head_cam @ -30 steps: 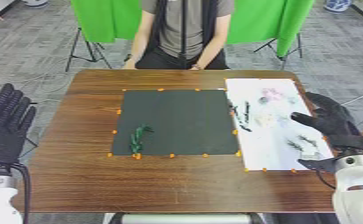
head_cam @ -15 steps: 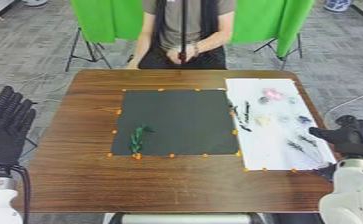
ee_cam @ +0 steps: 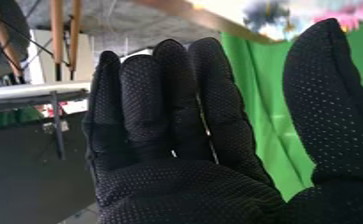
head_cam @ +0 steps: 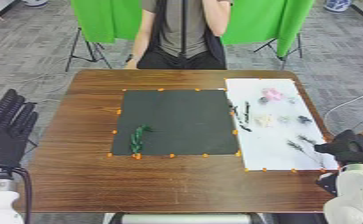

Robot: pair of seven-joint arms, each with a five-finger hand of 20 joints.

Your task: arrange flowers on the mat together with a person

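With the clock centred on the dark mat [head_cam: 182, 115] and twelve at the far edge of the bench [head_cam: 169, 187], the green sprig [head_cam: 137, 139] lies on that mat toward eight o'clock, roughly upright along the twelve-six line. The white sheet [head_cam: 257, 159] is at three, carrying the other stock: pink bloom [head_cam: 272, 93] near its twelve end, cream bloom [head_cam: 264, 120] and dark blue bloom [head_cam: 304, 119] midway, dark stems [head_cam: 246, 114] on its nine side, feathery sprigs [head_cam: 296, 145] toward its six end.

Right hand [head_cam: 351, 150] between three and four, beside the sheet; digits straight, thumb well apart from the rest, palm bearing nothing. Left hand [head_cam: 0, 140] at nine, off the bench edge, digits extended, nothing held.

Step in hand, by my judgement: choosing the next piece. Early stage, one sprig placed. The feathery sprigs look the handiest; how their stems cross is hard to make out, so free one gently before lifting.

Technique: come in from four o'clock, low, thumb opposite the fingers, and pinch the bare stem rather than the foliage. Lift straight up, then travel toward nine. Lower until the stem touches, and only then release. Likely trouble: thin stems slipping on the glove, a broad palm dragging neighbours along, or a sleeve of foliage knocking the placed sprig askew.
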